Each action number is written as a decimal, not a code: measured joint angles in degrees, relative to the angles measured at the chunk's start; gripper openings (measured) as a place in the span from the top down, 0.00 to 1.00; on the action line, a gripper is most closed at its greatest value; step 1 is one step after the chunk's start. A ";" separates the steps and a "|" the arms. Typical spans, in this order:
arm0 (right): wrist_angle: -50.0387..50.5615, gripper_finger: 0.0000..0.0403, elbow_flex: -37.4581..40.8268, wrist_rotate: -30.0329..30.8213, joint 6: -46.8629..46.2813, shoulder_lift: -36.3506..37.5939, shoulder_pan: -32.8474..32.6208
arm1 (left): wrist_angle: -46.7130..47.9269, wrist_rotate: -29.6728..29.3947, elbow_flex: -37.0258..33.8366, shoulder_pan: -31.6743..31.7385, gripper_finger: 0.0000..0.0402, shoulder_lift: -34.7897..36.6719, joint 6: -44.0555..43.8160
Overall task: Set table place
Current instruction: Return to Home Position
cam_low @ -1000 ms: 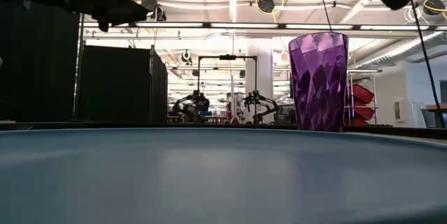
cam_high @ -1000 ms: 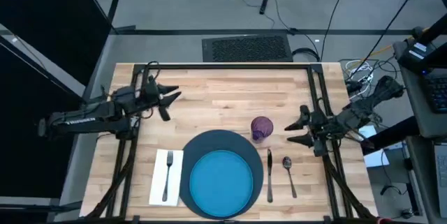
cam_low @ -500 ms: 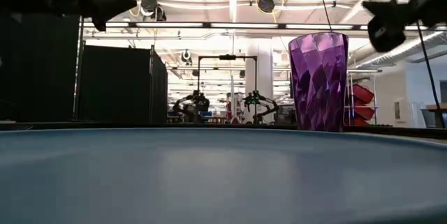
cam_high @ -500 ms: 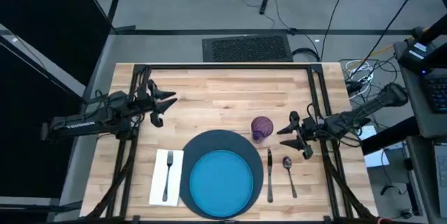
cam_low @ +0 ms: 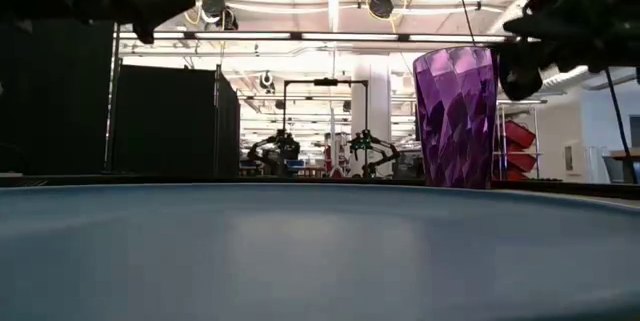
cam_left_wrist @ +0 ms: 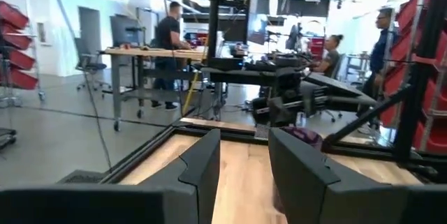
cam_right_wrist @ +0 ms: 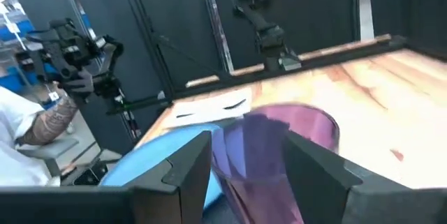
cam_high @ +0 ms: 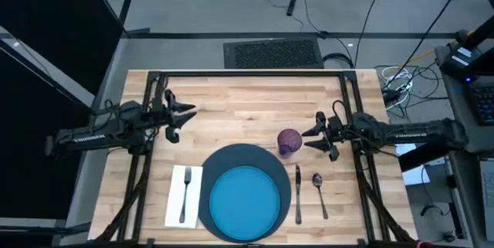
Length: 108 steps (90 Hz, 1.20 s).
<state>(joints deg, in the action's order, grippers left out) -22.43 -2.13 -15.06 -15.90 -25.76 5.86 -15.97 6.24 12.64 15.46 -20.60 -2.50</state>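
- The table (cam_high: 247,93), pale wood planks with black frame bars, carries the whole place setting on its near half.
- The left arm reaches in from the left side. Its left gripper (cam_high: 185,121) hangs over bare wood toward the far left of the table, fingers spread and empty, well apart from the setting.
- The right arm reaches in from the right side. Its right gripper (cam_high: 306,140) is just beside the cup on the cup's right, fingers parted and grasping nothing.
- The mat (cam_high: 239,152), round and dark slate-blue, lies at the near middle of the table.
- The plate (cam_high: 245,199), bright blue, sits on the mat.
- The napkin (cam_high: 173,202), white, lies flat just left of the mat.
- The knife (cam_high: 298,194) lies just right of the mat, running near to far.
- The fork (cam_high: 185,194) lies on the napkin, tines toward the far side.
- The spoon (cam_high: 319,194) lies right of the knife, parallel to it.
- The cup (cam_high: 289,141), small and purple, stands upright at the mat's far right edge, beyond the knife.
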 joint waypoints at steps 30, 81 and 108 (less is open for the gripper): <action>2.31 0.60 0.00 -0.10 5.86 3.06 -1.11 | 2.93 -3.56 0.00 0.02 0.73 2.50 3.29; 15.19 0.60 0.01 0.12 7.76 14.68 -0.68 | 9.15 -3.32 -5.55 0.06 0.73 20.59 4.48; 17.92 0.60 1.46 0.36 6.34 15.74 -0.71 | 14.54 -3.68 -5.60 0.04 0.73 20.61 2.87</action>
<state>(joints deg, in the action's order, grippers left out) -4.51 -0.67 -14.70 -9.56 -10.02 5.15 -1.42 2.56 7.05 15.51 0.01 0.37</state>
